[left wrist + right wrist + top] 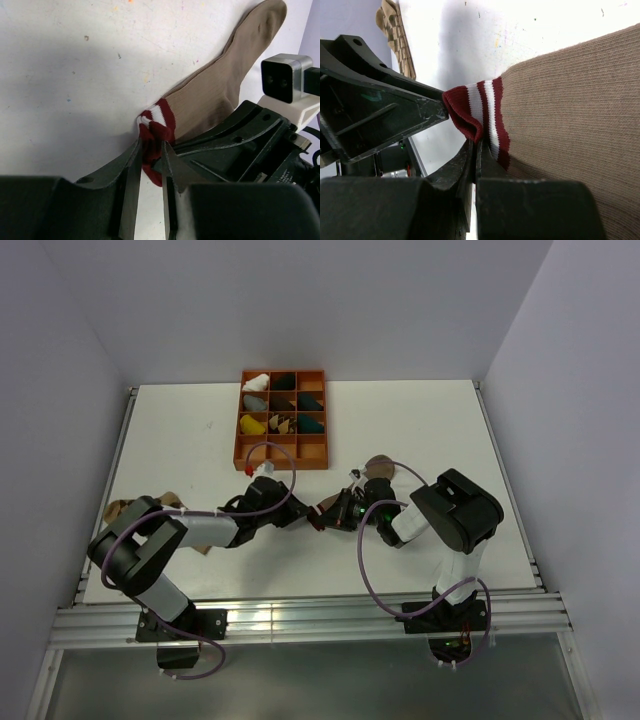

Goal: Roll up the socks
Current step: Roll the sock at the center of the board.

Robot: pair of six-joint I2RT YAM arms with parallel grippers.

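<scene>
The tan sock [383, 466] lies mid-table, its toe toward the far right and its red-and-white striped cuff [159, 120] toward the arms. My left gripper [151, 146] is part open at a bunched part of the red cuff. My right gripper [476, 144] meets it from the other side, its jaws pressed together on the cuff's folded edge [470, 117]. The two grippers stand tip to tip, the left gripper [308, 515] beside the right gripper [333, 512]. The argyle sock [118, 508] lies at the table's left edge, partly hidden under my left arm, and shows as an argyle sock [395, 35] in the right wrist view.
An orange compartment tray [240, 445] at the back centre holds white, black, teal, yellow and grey sock bundles. The right wrist camera housing [287, 80] hangs close over the tan sock.
</scene>
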